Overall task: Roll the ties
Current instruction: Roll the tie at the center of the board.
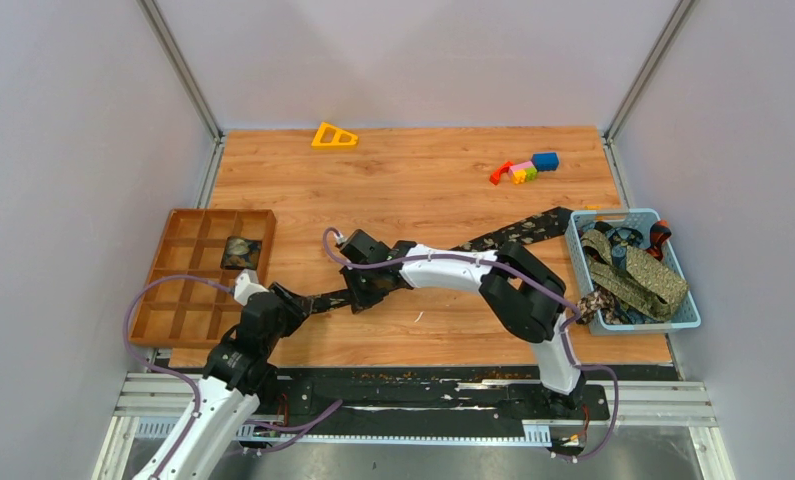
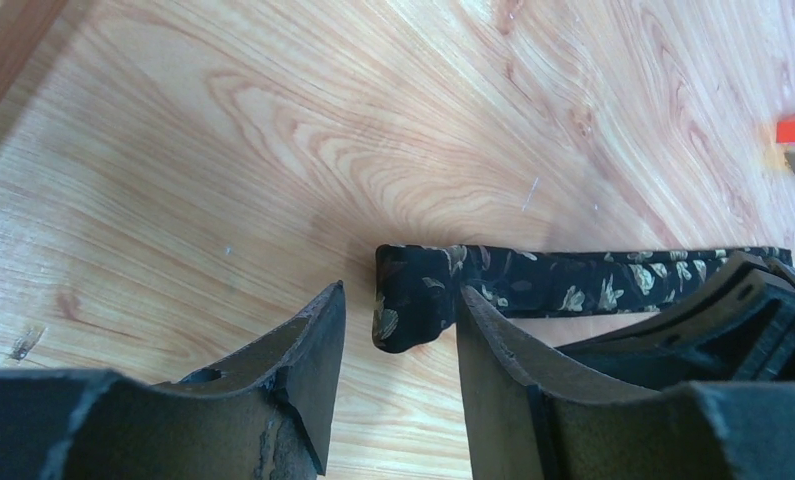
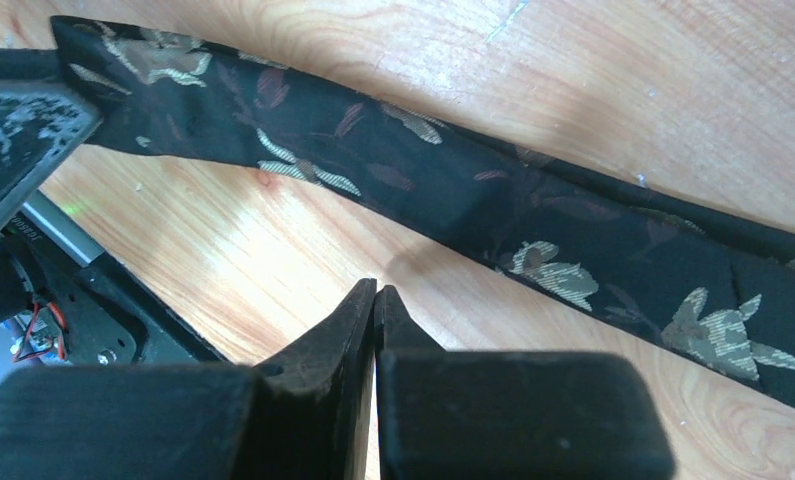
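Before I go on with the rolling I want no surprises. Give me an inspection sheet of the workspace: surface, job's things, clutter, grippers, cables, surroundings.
Surface: wooden table, one small pale mark near the front.
Job's things: black tie stretched across the table; a rolled tie in the tray; more ties heaped in the blue basket.
Clutter: yellow triangle and coloured blocks at the far edge.
Grippers: left gripper open, fingers either side of the tie's end; right gripper shut, empty, beside the tie.
Cables: purple cables loop off both arms.
Surroundings: grey walls, metal rail at the front.
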Robot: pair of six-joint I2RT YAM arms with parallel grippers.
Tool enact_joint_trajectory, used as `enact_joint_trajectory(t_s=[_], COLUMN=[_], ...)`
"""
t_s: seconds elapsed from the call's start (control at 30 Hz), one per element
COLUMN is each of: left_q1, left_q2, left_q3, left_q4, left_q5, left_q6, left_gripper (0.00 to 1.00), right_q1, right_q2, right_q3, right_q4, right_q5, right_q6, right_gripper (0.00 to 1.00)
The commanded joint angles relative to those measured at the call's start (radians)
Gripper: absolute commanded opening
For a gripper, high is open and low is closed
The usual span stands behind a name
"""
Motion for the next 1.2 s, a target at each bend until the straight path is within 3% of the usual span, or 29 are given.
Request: enact_joint_trajectory(t_s=[0.0, 0.43, 0.73, 1.17], left_q1=[0.003, 0.003, 0.003, 0.002], left_q2=[0.009, 0.088, 0.096, 0.041], left_q3=[-0.026, -0.055, -0.070, -0.078], left_q4=[-0.028, 0.082, 0.130, 0.096], left_q5=[-0.052, -0.026, 0.009, 0.021], left_q6=[-0.017, -0.006, 0.027, 0.046], left_gripper=[0.51, 0.32, 0.00, 0.00], right_q1=[0.010, 0.006, -0.003, -0.016], right_q2=[-0.089, -0.037, 0.014, 0.132], right_q3=[0.004, 0.125, 0.190, 0.250], right_q4=[0.039, 0.006, -0.005, 0.006], right_q5=[0.002, 0.000, -0.019, -0.014], right_q6=[0.002, -0.032, -0.030, 0.003], right_gripper=[0.04, 0.04, 0.03, 0.01])
